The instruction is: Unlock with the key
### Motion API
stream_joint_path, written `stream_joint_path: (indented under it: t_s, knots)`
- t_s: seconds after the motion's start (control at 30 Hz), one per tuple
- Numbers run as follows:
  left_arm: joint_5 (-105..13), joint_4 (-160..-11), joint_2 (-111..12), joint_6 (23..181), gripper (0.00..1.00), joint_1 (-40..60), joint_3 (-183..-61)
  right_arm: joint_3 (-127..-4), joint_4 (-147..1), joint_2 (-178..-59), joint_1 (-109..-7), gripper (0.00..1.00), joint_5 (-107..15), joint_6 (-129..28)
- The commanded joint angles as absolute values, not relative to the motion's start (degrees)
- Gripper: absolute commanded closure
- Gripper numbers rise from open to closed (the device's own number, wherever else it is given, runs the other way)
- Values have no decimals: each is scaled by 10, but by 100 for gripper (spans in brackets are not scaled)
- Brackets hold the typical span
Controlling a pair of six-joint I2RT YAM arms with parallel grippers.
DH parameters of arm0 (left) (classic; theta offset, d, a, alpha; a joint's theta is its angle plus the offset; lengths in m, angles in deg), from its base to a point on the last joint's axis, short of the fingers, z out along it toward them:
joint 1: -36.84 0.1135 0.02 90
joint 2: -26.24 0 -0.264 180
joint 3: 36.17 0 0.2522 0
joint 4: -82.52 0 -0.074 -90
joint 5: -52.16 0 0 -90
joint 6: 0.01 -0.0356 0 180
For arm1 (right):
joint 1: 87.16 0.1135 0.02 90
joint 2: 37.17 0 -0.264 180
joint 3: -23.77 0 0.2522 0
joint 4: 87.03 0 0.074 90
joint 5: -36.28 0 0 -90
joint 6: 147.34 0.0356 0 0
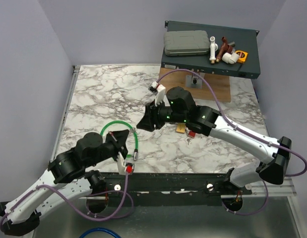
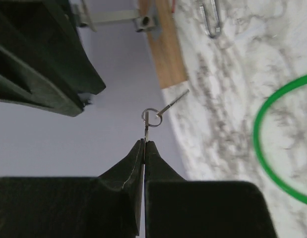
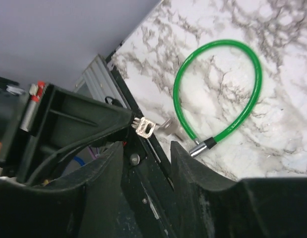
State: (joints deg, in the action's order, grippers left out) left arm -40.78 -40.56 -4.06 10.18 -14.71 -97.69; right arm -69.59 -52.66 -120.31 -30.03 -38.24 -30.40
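Your left gripper (image 2: pixel 144 145) was pinched shut on key (image 3: pixel 144 127), key sticking straight out past tips. Your right gripper (image 3: pixel 146 151) had jaws apart, key just above gap, mid frame.

It was a robotics lab bench: a marble-patterned table (image 1: pixel 108 94) enclosed by plain grey panels (image 1: pixel 103 29), with a dark rack unit (image 1: pixel 193 62) at upper right.

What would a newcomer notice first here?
The bright green cable loop on the marble table, front left, catches the eye first. Just beside it, the left tool is shut on a small silver key, and the right tool stands open, facing that key.
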Motion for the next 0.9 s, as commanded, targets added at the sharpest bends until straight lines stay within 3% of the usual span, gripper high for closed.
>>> stream_joint_path:
  t_s: [0.0, 0.2, 0.37, 0.53, 0.77, 0.87]
  knots:
    - [-416, -538, 96, -219, 100, -168, -849, -705, -513, -1147, -320, 51, -445, -330]
    - [-591, -585, 204, -487, 100, -168, -759, -661, -590, -1111, -338, 48, -375, -345]
    - [-610, -594, 213, -530, 100, -168, -757, -640, -625, -1129, -341, 39, -228, -351]
    - [-613, -612, 210, -548, 100, -168, -752, -599, -681, -1146, -341, 37, -135, -328]
    - [-616, -620, 210, -552, 100, -168, -752, -584, -700, -1161, -342, 41, -67, -319]
    - [-614, -617, 214, -553, 100, -168, -752, -577, -710, -1165, -344, 52, -48, -312]
